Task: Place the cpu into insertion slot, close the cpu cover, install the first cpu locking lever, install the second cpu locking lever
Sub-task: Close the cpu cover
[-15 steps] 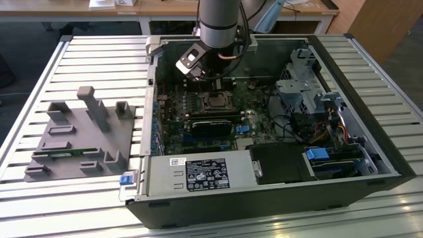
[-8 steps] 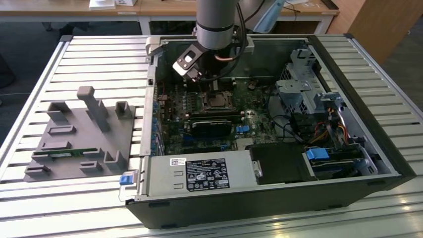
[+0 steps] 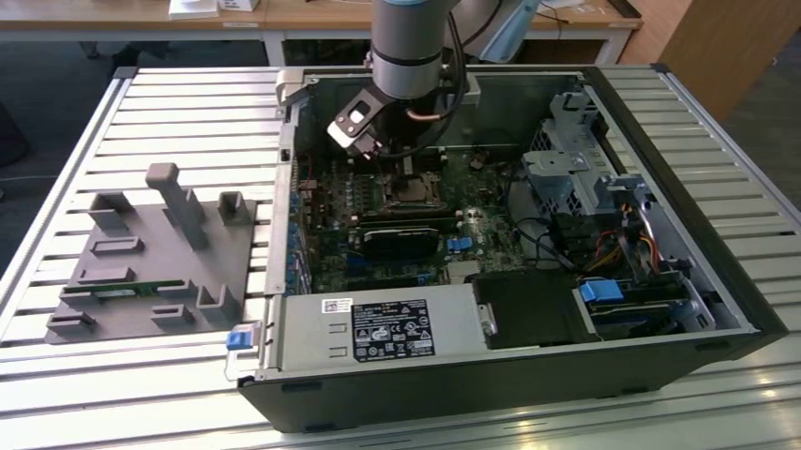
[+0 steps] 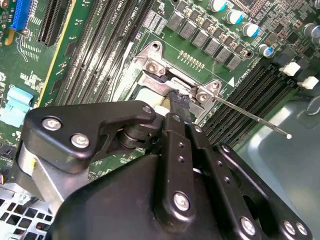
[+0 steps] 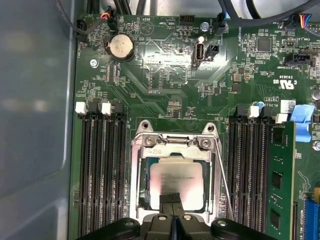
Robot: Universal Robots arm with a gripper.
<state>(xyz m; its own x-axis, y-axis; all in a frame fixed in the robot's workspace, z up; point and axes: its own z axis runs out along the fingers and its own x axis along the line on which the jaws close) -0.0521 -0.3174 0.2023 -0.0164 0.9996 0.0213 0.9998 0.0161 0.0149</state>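
Starting at the exterior view's left: a grey fixture [image 3: 150, 262] with upright posts sits on the slatted table [image 3: 188, 103], well apart from the work. Beside it is the open case [image 3: 501, 394], with the PSU [image 3: 375, 328] along its near edge and the board [image 3: 328, 246] inside. The arm [image 3: 410, 47] drops into the case from above. The end effector [image 3: 403, 173] is down at the socket, just beyond a black module [image 3: 400, 242]. The drive cage [image 3: 569, 169] is at the exterior view's right.

First wrist view:
- Memory slots [image 5: 102, 170] flank the socket on both sides, and one green stick [image 5: 280, 175] is fitted in the far bank.
- The cpu [image 5: 175, 177] is seated flat in the slot [image 5: 144, 192], silver top up.
- The cover [image 5: 176, 150] lies down around it, and the chip shows through the window.
- The end effector is narrow: fingers [image 5: 162, 222] pressed together, nothing between them.
- The tip sits at the cpu's edge nearest the wrist. Can't tell whether it bears on the chip or on the cover lip.
- A thin lever [image 5: 222, 177] runs at a slant beside the cover.

Second wrist view: the tip [image 4: 179, 102] is on the socket frame. The lever [image 4: 250, 116] sticks out from the socket corner, its free end clear of the frame and out over the memory slots.
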